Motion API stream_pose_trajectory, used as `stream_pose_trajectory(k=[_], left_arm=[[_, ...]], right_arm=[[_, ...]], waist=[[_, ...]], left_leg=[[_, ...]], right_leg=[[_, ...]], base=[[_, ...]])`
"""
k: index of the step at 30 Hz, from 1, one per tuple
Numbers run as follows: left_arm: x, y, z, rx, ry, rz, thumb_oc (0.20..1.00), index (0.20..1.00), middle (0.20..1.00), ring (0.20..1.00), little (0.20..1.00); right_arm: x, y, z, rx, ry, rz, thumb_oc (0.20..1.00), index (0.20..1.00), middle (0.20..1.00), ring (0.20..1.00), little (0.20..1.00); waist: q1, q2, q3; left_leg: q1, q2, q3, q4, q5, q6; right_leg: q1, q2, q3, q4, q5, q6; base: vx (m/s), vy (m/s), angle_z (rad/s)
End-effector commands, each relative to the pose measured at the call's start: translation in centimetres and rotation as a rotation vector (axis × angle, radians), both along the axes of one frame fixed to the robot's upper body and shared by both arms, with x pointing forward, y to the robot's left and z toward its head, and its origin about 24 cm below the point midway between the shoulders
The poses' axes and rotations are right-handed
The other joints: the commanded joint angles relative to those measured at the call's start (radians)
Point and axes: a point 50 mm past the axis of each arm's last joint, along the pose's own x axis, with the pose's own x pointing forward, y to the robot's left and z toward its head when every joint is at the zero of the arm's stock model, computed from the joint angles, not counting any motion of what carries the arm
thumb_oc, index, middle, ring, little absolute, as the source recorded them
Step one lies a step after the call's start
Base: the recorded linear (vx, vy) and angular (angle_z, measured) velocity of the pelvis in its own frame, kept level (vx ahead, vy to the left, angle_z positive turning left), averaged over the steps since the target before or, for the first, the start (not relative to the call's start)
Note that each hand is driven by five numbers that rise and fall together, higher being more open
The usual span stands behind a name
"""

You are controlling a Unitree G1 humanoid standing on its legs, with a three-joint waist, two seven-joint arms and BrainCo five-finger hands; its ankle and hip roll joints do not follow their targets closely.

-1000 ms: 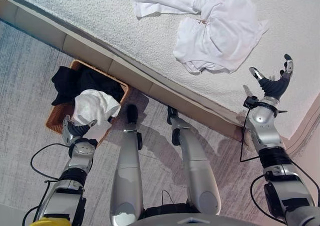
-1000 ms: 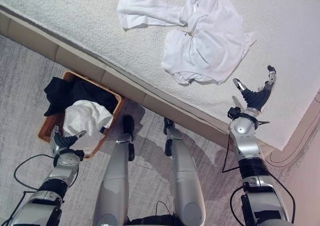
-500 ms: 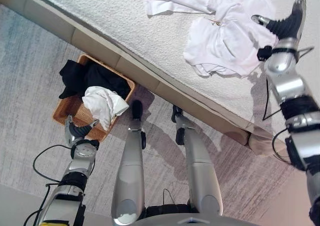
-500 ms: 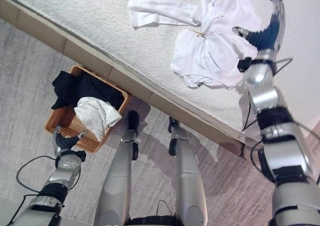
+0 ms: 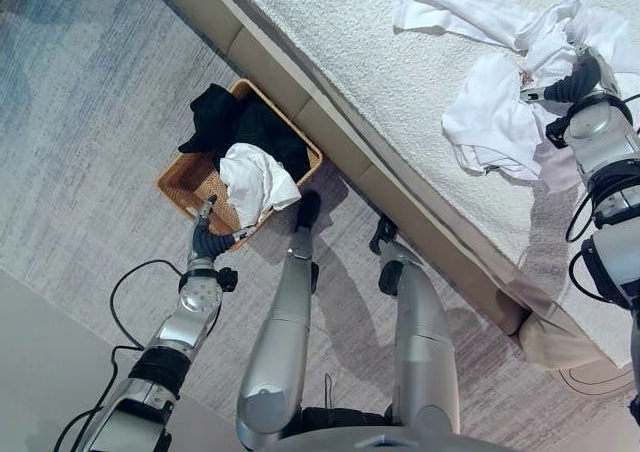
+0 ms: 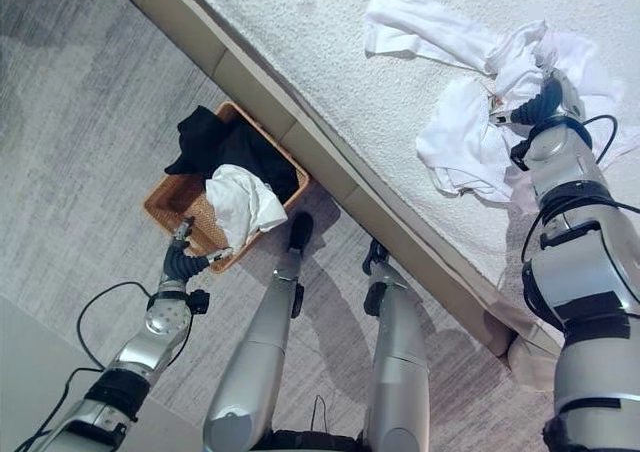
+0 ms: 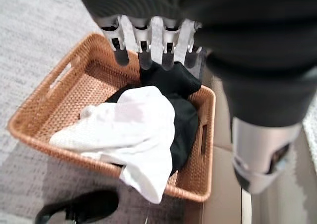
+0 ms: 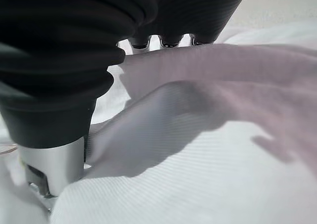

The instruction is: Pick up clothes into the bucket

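A wicker basket (image 5: pixel 180 177) stands on the floor against the bed's base, holding black clothes (image 5: pixel 240 122) and a white cloth (image 5: pixel 255 177) that drapes over its near rim. My left hand (image 5: pixel 208 237) hovers just short of that rim, open and holding nothing; the left wrist view looks past its straight fingers (image 7: pixel 143 45) into the basket (image 7: pixel 29 115). A crumpled white garment (image 5: pixel 490 122) lies on the bed. My right hand (image 5: pixel 578 80) is down in it, and a fold of the garment (image 8: pixel 208 135) covers the front of my right hand (image 8: pixel 74 45).
The bed (image 5: pixel 380 62) has a white textured cover, and its beige base (image 5: pixel 350 152) runs diagonally between bed and floor. Grey carpet (image 5: pixel 90 92) surrounds the basket. A paler strip of floor (image 5: pixel 40 372) lies at the lower left.
The camera has swung, so the whole scene has shifted. My right hand has come down from above the white garment into its folds. The left hand stays by the basket.
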Motion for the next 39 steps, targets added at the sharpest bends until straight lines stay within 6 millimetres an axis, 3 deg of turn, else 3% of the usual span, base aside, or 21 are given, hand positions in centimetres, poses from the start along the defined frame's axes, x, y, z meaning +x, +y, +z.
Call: stream_pose_trajectory(k=[1,7,8,9,10,12,13,14,23,25,26,27,30,33,39], left_arm=[[0.3,-1.1,1.7,-0.046,-0.082,-0.066,1.000,1.000,1.000,1.000,1.000],[0.8,-1.8,3.2,-0.057,-0.127,-0.127,1.000,1.000,1.000,1.000,1.000],[0.9,-1.8,3.3,-0.057,-0.132,-0.132,1.000,1.000,1.000,1.000,1.000],[1.0,-1.9,3.5,-0.060,-0.138,-0.137,1.000,1.000,1.000,1.000,1.000],[0.9,-1.9,3.4,-0.059,-0.136,-0.137,1.000,1.000,1.000,1.000,1.000],[1.2,-2.0,4.1,-0.070,-0.163,-0.138,1.000,1.000,1.000,1.000,1.000],[1.0,-2.1,3.9,-0.077,-0.156,-0.136,1.000,1.000,1.000,1.000,1.000],[1.2,-2.1,4.2,-0.078,-0.172,-0.134,1.000,1.000,1.000,1.000,1.000],[0.7,-1.1,4.3,-0.063,-0.187,-0.096,1.000,1.000,1.000,1.000,1.000],[0.6,-0.6,4.5,-0.044,-0.197,-0.082,1.000,1.000,1.000,1.000,1.000],[0.6,-0.6,4.5,-0.044,-0.196,-0.082,1.000,1.000,1.000,1.000,1.000],[0.5,-0.3,4.7,-0.035,-0.208,-0.076,1.000,1.000,1.000,1.000,1.000],[0.4,-0.2,5.3,-0.008,-0.226,-0.092,1.000,1.000,1.000,1.000,1.000],[0.5,0.1,7.2,0.045,-0.287,-0.124,1.000,1.000,1.000,1.000,1.000],[0.5,-0.1,10.1,0.089,-0.377,-0.210,1.000,1.000,1.000,1.000,1.000]], right_arm=[[-1.3,-2.4,-2.3,-0.052,0.194,-0.043,1.000,1.000,1.000,1.000,1.000],[-1.3,-2.5,-2.8,-0.138,0.310,-0.011,1.000,1.000,1.000,1.000,1.000],[-1.3,-2.3,-2.6,-0.155,0.315,-0.002,0.708,0.708,0.708,0.708,0.708],[-1.2,-2.2,-2.4,-0.166,0.309,0.004,0.325,0.325,0.325,0.325,0.325],[-1.2,-2.2,-2.5,-0.166,0.310,0.004,0.200,0.200,0.200,0.200,0.200],[-1.2,-2.2,-1.5,-0.150,0.243,-0.004,0.200,0.200,0.200,0.200,0.200],[-1.2,-2.2,-1.6,-0.136,0.215,-0.004,0.200,0.200,0.200,0.200,0.200],[-1.2,-2.2,-1.2,-0.126,0.179,-0.012,0.200,0.200,0.200,0.200,0.200],[-0.9,-1.1,1.7,-0.095,-0.027,0.022,0.200,0.200,0.200,0.200,0.200],[-1.1,-0.6,3.7,-0.133,-0.114,0.044,0.200,0.200,0.200,0.200,0.200],[-1.1,-0.6,3.7,-0.133,-0.113,0.044,0.200,0.200,0.200,0.200,0.200],[-1.5,-0.2,5.5,-0.176,-0.185,0.063,0.200,0.200,0.200,0.200,0.200],[-1.7,0.4,6.7,-0.217,-0.227,0.092,0.200,0.200,0.200,0.200,0.200],[-2.3,2.2,9.1,-0.281,-0.320,0.175,0.200,0.200,0.200,0.200,0.200],[-3.6,4.7,10.9,-0.350,-0.395,0.321,0.200,0.200,0.200,0.200,0.200]], waist=[[-0.035,0.083,-0.017],[-0.033,0.088,-0.017],[-0.033,0.088,-0.017],[-0.034,0.089,-0.017],[-0.034,0.089,-0.017],[-0.037,0.090,-0.017],[-0.040,0.089,-0.017],[-0.040,0.090,-0.017],[-0.053,0.067,-0.017],[-0.062,0.053,-0.017],[-0.062,0.053,-0.017],[-0.070,0.044,-0.017],[-0.077,0.035,-0.017],[-0.093,0.023,-0.017],[-0.120,0.012,-0.024]], left_leg=[[-0.011,0.010,-0.042,0.015,-0.036,-0.001],[-0.005,0.006,-0.043,0.004,-0.031,-0.002],[-0.005,0.006,-0.042,0.003,-0.030,-0.003],[-0.006,0.006,-0.044,0.001,-0.027,-0.002],[-0.004,0.006,-0.044,0.001,-0.029,-0.002],[-0.032,0.005,-0.040,-0.006,0.005,-0.002],[-0.003,0.006,-0.038,-0.004,-0.026,-0.004],[-0.029,0.004,-0.037,-0.008,0.005,-0.002],[0.014,0.008,-0.019,0.009,-0.013,-0.004],[0.054,0.008,-0.009,0.026,-0.033,-0.003],[0.055,0.008,-0.009,0.026,-0.033,-0.003],[0.095,0.011,0.002,0.040,-0.049,-0.003],[0.129,0.014,0.012,0.049,-0.061,-0.002],[0.214,0.020,0.030,0.055,-0.078,-0.001],[0.366,0.025,0.051,0.037,-0.095,0.001]], right_leg=[[0.065,-0.024,0.019,0.004,-0.060,0.093],[0.067,-0.030,0.019,-0.003,-0.054,0.096],[0.067,-0.031,0.019,-0.004,-0.053,0.096],[0.065,-0.032,0.021,-0.006,-0.049,0.096],[0.067,-0.032,0.021,-0.005,-0.052,0.096],[0.049,-0.034,0.013,-0.029,-0.011,0.092],[0.074,-0.033,0.023,-0.022,-0.042,0.099],[0.055,-0.035,0.016,-0.037,-0.008,0.093],[0.106,-0.028,0.031,-0.062,0.001,0.096],[0.151,-0.027,0.042,-0.066,0.003,0.097],[0.153,-0.027,0.042,-0.067,0.003,0.097],[0.197,-0.026,0.051,-0.073,0.003,0.098],[0.234,-0.025,0.057,-0.078,0.003,0.099],[0.319,-0.019,0.071,-0.092,0.000,0.100],[0.464,-0.016,0.080,-0.110,-0.004,0.102]], base=[[-0.02,-0.019,0.06],[-0.01,-0.006,0.03],[0.00,0.000,0.00],[0.00,0.000,0.00],[-0.01,0.010,0.04],[-0.05,0.027,0.07],[-0.08,0.044,0.06],[-0.01,0.016,0.04],[-0.02,0.013,-0.01],[-0.03,0.039,-0.10],[-0.03,0.056,-0.15],[-0.03,0.055,-0.17],[-0.03,0.045,-0.13],[-0.01,0.031,-0.13],[0.00,0.029,-0.15]])
